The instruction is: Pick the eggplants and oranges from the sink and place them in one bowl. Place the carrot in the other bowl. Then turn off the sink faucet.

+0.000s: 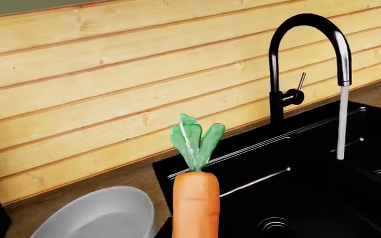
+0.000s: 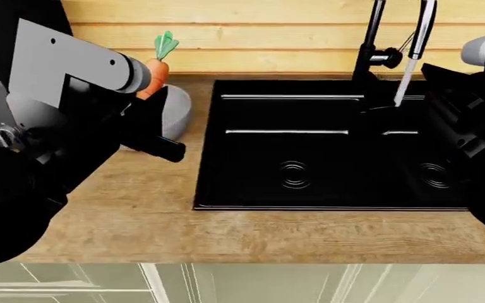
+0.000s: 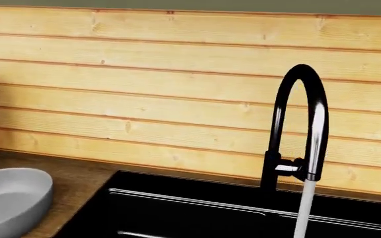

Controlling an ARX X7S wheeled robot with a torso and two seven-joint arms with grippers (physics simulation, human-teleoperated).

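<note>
carrot (image 1: 196,203) upright above grey bowl (image 1: 104,218); sink (image 2: 327,151) basins bare; right gripper's finger state unclear.

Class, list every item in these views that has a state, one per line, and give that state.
sink faucet: on, water running
carrot: raised off the counter, upright, leaves up
pale grey bowl: upright, no contents visible
sink: both basins bare, water falling into one
left gripper: holding the carrot
right gripper: jaws hidden

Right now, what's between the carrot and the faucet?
Nothing stands between carrot and faucet: only the sink's empty left basin and rim, clearest in the left wrist view.
</note>
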